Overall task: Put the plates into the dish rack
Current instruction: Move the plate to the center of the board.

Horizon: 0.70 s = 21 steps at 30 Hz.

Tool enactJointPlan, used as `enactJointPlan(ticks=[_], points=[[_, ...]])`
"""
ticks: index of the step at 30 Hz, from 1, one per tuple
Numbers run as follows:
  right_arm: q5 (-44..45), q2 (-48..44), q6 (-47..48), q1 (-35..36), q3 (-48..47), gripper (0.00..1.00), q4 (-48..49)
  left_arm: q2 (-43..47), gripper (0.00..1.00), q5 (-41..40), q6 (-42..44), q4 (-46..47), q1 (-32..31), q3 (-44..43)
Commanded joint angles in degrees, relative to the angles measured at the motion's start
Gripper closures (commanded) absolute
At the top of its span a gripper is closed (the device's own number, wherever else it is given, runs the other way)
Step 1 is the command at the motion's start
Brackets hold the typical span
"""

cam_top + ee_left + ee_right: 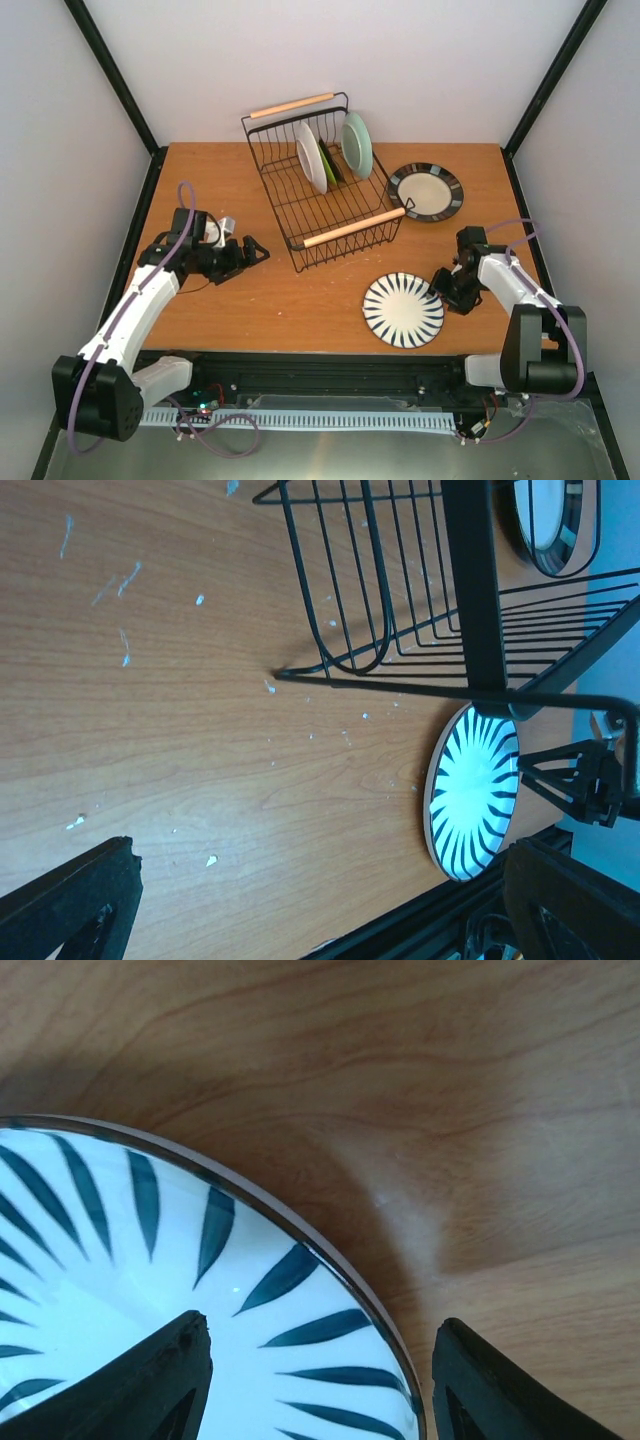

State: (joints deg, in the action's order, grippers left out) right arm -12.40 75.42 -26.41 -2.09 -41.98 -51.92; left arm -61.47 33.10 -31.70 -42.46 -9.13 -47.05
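The dish rack [352,228] stands at the back centre, with wooden handles. Three plates stand on edge inside it: a white one [311,157], a lime green one [328,160] and a mint green one [357,145]. A black-rimmed cream plate [426,191] lies flat to the rack's right. The white plate with black radial stripes [403,310] lies flat near the front. My right gripper [445,290] is open at its right rim. In the right wrist view one finger [170,1380] is over the striped plate [120,1280] and the other [490,1390] is outside the rim. My left gripper [255,250] is open and holds nothing, left of the rack.
The left wrist view looks across bare wood towards the rack's near corner [340,630], the striped plate [473,790] and the black-rimmed plate [553,525]. Black frame posts and white walls close in the table. A black rail runs along the front edge.
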Motion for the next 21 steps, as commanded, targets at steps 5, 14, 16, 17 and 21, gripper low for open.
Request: enactJointPlan(ticks=[5, 14, 16, 17, 21], points=[[0.9, 4.8, -2.3, 1.9, 2.6, 0.39, 5.2, 0.1, 0.0, -0.9, 1.6, -0.4, 0.1, -0.4], [-1.8, 13.9, -4.3, 11.4, 1.8, 0.48, 11.5, 4.8, 0.0, 4.6, -2.1, 4.3, 1.0, 12.5], [-2.9, 16.7, -4.6, 14.4, 1.2, 0.5, 13.1, 4.5, 0.0, 4.8, -1.9, 4.4, 1.0, 12.9], [-3.4, 18.0, -4.6, 16.3, 0.6, 0.5, 14.0, 4.3, 0.0, 4.8, -1.9, 4.6, 1.0, 12.9], [-5.3, 22.2, -4.3, 21.1, 0.0, 0.5, 17.3, 3.9, 0.0, 4.7, -2.0, 5.5, 1.0, 12.8]])
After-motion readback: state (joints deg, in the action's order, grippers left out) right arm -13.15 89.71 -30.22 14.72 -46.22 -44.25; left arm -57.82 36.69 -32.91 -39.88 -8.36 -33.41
